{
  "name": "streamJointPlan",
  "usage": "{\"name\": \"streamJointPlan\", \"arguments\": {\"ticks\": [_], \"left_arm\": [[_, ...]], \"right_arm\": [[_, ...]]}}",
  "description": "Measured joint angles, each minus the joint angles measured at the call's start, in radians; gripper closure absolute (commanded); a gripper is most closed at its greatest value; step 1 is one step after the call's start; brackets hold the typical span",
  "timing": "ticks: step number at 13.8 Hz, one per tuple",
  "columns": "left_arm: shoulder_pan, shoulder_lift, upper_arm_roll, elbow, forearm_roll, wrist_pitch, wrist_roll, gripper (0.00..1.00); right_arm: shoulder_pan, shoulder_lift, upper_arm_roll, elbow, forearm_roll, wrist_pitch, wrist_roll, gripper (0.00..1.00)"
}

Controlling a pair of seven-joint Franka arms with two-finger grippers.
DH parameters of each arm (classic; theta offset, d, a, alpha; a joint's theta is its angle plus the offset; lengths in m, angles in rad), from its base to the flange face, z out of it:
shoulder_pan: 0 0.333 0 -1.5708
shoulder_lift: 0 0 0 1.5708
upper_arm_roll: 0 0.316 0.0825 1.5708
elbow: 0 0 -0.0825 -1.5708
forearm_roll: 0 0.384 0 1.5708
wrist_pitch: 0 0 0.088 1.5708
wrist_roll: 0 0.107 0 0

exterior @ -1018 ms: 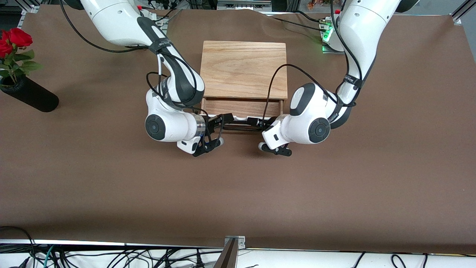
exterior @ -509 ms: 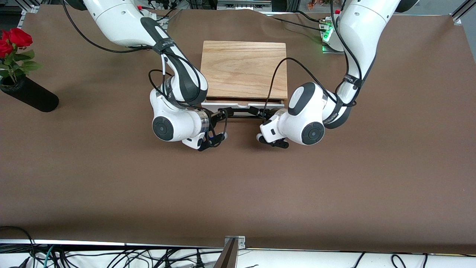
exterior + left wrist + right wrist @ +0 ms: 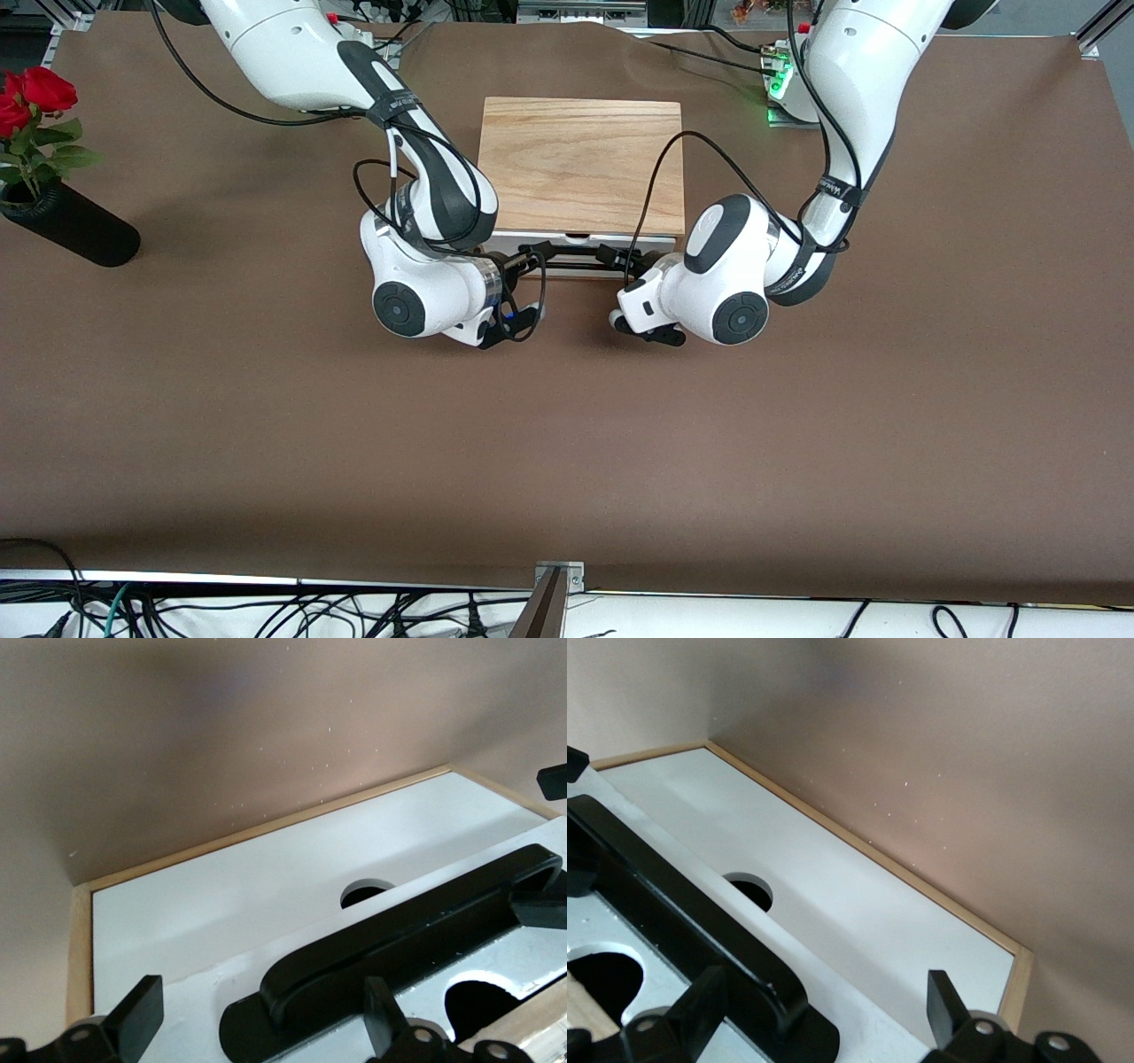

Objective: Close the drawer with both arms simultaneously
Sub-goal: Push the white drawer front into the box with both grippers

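The drawer's white front panel (image 3: 620, 240) sits against the front edge of the wooden box casing (image 3: 580, 164); none of its tray shows. Its black bar handle (image 3: 576, 258) runs along the panel. My right gripper (image 3: 530, 260) is open at the handle's end toward the right arm. My left gripper (image 3: 609, 260) is open at the end toward the left arm. In the left wrist view the open gripper (image 3: 261, 1023) straddles the handle (image 3: 399, 939) on the white panel (image 3: 266, 895). In the right wrist view the open gripper (image 3: 824, 1010) straddles the handle (image 3: 673, 895) on the panel (image 3: 859, 895).
A black vase (image 3: 75, 235) with red roses (image 3: 35, 93) lies at the right arm's end of the table. A box with green lights (image 3: 780, 84) stands by the left arm's base. Brown table cloth lies around the casing.
The drawer has slid into the casing, so its wooden tray no longer shows. Both grippers have moved with the handle toward the casing.
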Motion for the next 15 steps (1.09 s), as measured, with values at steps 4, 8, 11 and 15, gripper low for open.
{"name": "streamJointPlan", "arguments": {"ticks": [4, 8, 11, 15], "left_arm": [[0.001, 0.0, 0.003, 0.0, -0.024, -0.031, 0.0, 0.0], [0.004, 0.0, 0.01, 0.001, -0.046, -0.049, 0.0, 0.0], [0.017, -0.01, 0.011, 0.013, -0.05, -0.091, 0.0, 0.0], [0.049, -0.08, 0.023, 0.064, -0.048, -0.167, 0.0, 0.0]], "right_arm": [[0.008, 0.001, 0.001, 0.0, 0.0, -0.01, 0.0, 0.0], [0.009, 0.001, 0.001, 0.003, 0.0, -0.01, 0.0, 0.0], [-0.002, 0.001, -0.001, 0.028, 0.0, -0.01, -0.002, 0.0], [-0.006, -0.001, -0.005, 0.081, 0.0, -0.009, -0.001, 0.0]]}}
